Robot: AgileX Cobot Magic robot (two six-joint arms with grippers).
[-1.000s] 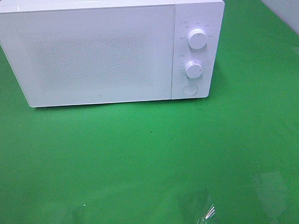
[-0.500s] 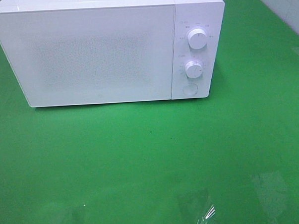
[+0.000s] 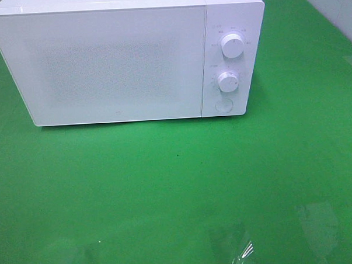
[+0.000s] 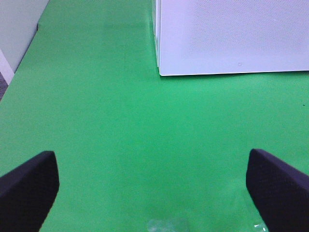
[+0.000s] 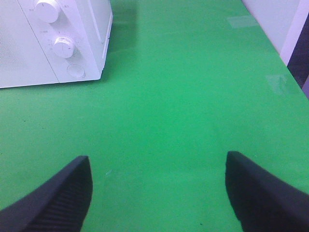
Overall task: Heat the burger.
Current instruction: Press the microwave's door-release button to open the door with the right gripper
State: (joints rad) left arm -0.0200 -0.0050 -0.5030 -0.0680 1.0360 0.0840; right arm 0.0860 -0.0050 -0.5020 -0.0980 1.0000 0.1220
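Table (image 3: 178,190) and microwave (image 3: 126,58) match the views from a second ago: door (image 3: 103,65) shut, upper knob (image 3: 232,45) and lower knob (image 3: 227,81) unturned. No heating progress, I judge. Left gripper (image 4: 152,193) and right gripper (image 5: 157,193) both spread wide, empty. Burger in no view; whether it sits behind the frosted door cannot be told.

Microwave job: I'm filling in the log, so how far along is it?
Done: unclear; the microwave is shut and no burger shows; it may be inside. In hand: nothing; the left gripper and right gripper hang open and empty. Left: perhaps loading it, or turning a knob.
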